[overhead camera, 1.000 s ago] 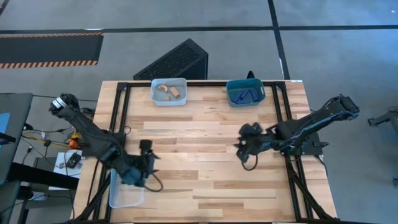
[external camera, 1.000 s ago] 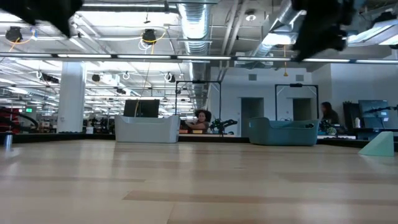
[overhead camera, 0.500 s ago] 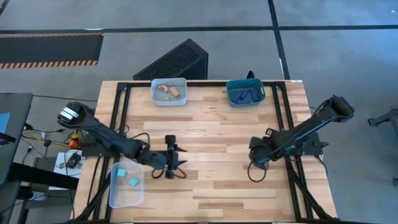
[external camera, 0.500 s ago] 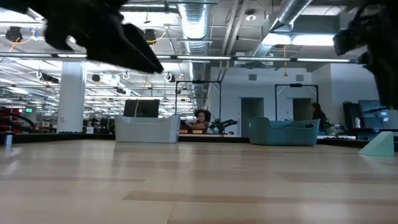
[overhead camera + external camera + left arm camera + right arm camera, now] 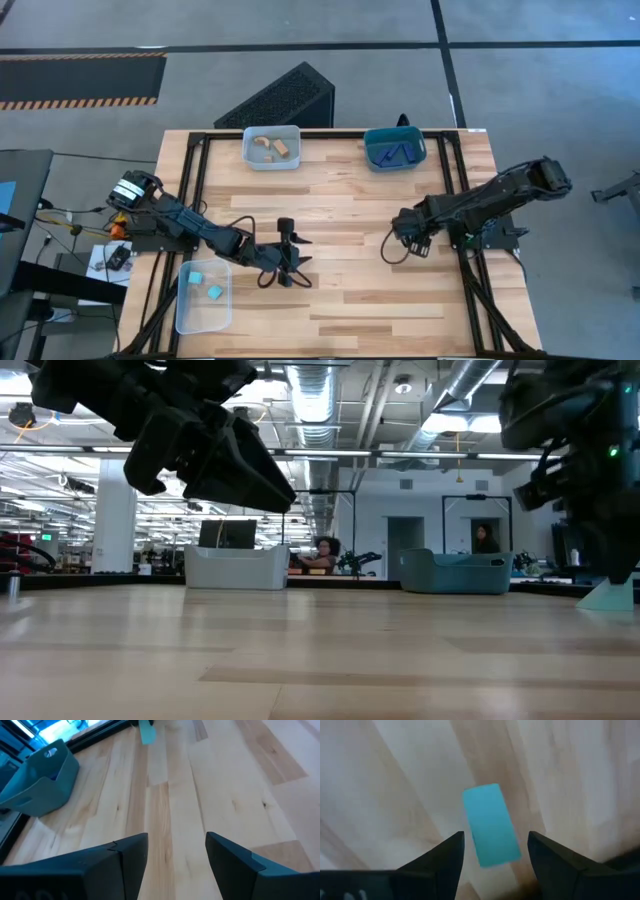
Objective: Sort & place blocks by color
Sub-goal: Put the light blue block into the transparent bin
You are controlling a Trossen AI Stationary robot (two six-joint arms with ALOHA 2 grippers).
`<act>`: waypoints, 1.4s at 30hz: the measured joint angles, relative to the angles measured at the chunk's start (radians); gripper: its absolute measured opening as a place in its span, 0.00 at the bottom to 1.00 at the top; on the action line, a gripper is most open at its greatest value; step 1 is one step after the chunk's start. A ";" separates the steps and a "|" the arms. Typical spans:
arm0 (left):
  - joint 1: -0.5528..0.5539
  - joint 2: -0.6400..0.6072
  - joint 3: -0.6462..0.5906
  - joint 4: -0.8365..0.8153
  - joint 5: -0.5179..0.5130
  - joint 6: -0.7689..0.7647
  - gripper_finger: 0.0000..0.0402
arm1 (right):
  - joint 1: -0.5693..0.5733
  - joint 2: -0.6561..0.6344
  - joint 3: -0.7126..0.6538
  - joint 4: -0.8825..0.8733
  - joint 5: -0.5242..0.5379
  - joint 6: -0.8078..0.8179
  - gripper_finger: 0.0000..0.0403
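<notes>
My left gripper (image 5: pixel 290 253) (image 5: pixel 177 850) is open over the middle of the table and holds nothing. My right gripper (image 5: pixel 400 230) (image 5: pixel 495 850) is open, right of the middle. It hangs over a cyan block (image 5: pixel 490 825) (image 5: pixel 612 594) that lies flat on the wood, in line with the gap between the fingers. Two cyan cubes (image 5: pixel 205 286) lie in the clear bin (image 5: pixel 186 310) at the near left. Tan pieces (image 5: pixel 274 147) lie in the far clear bin (image 5: pixel 248 160). Dark blue bars (image 5: pixel 396 154) lie in the teal bin (image 5: pixel 370 140) (image 5: pixel 40 780).
A black frame (image 5: pixel 195 190) runs along the table's left, right and far sides. A dark slatted box (image 5: pixel 285 98) stands beyond the far edge. Cables hang off both arms onto the wood. Bare wood (image 5: pixel 350 300) stretches along the near side.
My left gripper has swung from above the near-left clear bin toward the table's middle, uncovering two cyan cubes in that bin. My right gripper has shifted a little and come lower over the right of the table.
</notes>
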 joint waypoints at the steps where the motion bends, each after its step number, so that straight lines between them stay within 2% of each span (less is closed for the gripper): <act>1: 0.000 0.000 0.000 0.001 -0.004 0.004 0.47 | -0.019 0.000 -0.016 0.026 -0.019 -0.020 0.61; 6: 0.018 0.000 0.000 0.001 -0.005 0.004 0.47 | -0.092 0.000 -0.079 0.102 -0.059 -0.054 0.60; 9: 0.029 0.000 0.000 -0.013 -0.005 -0.014 0.47 | -0.120 0.000 -0.084 0.103 -0.069 -0.051 0.57; 17: 0.035 0.000 0.000 -0.026 -0.007 -0.040 0.47 | -0.125 0.000 -0.082 0.147 -0.090 -0.055 0.32; 23: 0.034 0.000 0.000 -0.027 -0.044 -0.075 0.47 | -0.106 -0.005 -0.081 0.283 -0.100 -0.049 0.31; 27: 0.034 0.000 0.000 -0.013 -0.047 -0.134 0.47 | -0.055 -0.006 -0.084 0.543 -0.062 -0.049 0.36; 30: 0.034 0.000 0.000 0.047 -0.011 -0.185 0.47 | -0.003 -0.001 -0.084 0.844 0.032 -0.068 0.35; 34: 0.034 0.000 0.000 0.119 0.006 -0.185 0.47 | 0.075 0.052 -0.083 1.261 0.146 -0.211 0.32; 39: 0.028 0.000 0.000 0.222 -0.053 -0.046 0.47 | 0.135 0.159 -0.081 1.652 0.162 -0.359 0.35; 42: 0.008 0.000 0.000 0.298 -0.125 0.079 0.47 | 0.150 0.212 -0.056 1.733 0.162 -0.362 0.35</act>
